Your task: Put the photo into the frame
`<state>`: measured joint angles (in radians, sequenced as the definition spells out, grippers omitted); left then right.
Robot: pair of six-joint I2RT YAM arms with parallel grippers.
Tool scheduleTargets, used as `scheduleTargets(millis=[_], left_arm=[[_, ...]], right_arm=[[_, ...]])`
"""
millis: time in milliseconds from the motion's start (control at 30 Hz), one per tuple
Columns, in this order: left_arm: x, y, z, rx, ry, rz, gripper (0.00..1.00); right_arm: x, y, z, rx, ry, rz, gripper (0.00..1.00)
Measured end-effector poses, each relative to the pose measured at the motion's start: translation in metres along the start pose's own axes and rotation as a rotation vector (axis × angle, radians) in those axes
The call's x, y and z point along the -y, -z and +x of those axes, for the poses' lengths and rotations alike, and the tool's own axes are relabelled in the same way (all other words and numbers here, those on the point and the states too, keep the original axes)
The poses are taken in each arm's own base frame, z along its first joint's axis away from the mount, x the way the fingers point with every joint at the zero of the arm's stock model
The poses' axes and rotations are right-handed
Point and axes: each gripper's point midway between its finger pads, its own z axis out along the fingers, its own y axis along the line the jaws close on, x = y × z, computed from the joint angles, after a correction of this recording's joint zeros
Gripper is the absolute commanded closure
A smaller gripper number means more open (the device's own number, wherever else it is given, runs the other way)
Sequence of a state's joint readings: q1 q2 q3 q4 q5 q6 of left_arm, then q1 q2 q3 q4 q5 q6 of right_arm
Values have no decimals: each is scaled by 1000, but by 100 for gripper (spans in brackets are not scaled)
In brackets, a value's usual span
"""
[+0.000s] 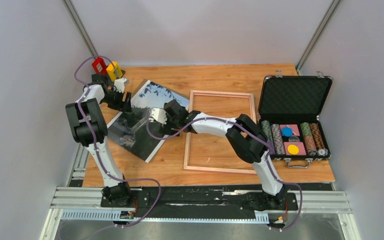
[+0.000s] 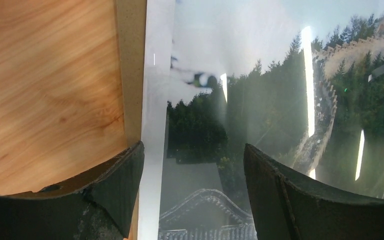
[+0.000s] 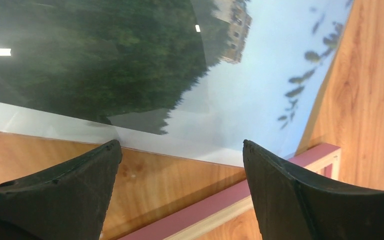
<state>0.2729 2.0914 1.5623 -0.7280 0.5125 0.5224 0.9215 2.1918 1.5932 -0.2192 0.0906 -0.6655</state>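
From above, the photo point(image 1: 152, 95) lies flat on the desk point(image 1: 215, 75), turned askew so that its pale sky end points toward 1 o'clock and its dark hills toward 7 o'clock. The frame point(image 1: 220, 169) lies just beside it at 3 o'clock, its opening showing bare wood, so the photo is not in it. Further toward 3 o'clock stands a black case point(image 1: 292, 97), lid up, with rows of chips inside. The left pincer point(image 1: 125, 102) hangs over the photo's 11 o'clock edge. The right pincer point(image 1: 150, 117) reaches across the frame to the photo's 3 o'clock edge.

In the left wrist view, the left pincer point(image 2: 192, 147) stands released, nothing clamped. One of its fingers point(image 2: 115, 185) is over the edge of a plain brown backing board point(image 2: 130, 65), and the other is over the glossy print. The photo's white border runs from 12 to 6 o'clock between them, and the wall climbs the hills toward 2 o'clock.

In the right wrist view, the right pincer point(image 3: 181, 144) is spread wide and grasps nothing. Bare desk lies between its fingers point(image 3: 65, 195). The photo's white border crosses just above the fingertips, and the frame's pink edge shows at 4 o'clock.
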Motion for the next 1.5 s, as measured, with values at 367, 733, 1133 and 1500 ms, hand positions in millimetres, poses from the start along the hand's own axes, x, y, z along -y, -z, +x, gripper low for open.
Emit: scheduleTargets(millis=[367, 733, 1133, 1500], left_arm=[[-3, 10, 16, -4, 64, -31, 23], [-3, 19, 29, -22, 175, -79, 23], [-4, 30, 46, -42, 254, -129, 23], [4, 34, 56, -40, 260, -142, 22]], right_arm=[[56, -24, -1, 26, -8, 153, 5], [63, -20, 6, 10, -46, 159, 5], [20, 21, 45, -109, -150, 3, 5], [-9, 30, 41, -119, -368, -111, 6]])
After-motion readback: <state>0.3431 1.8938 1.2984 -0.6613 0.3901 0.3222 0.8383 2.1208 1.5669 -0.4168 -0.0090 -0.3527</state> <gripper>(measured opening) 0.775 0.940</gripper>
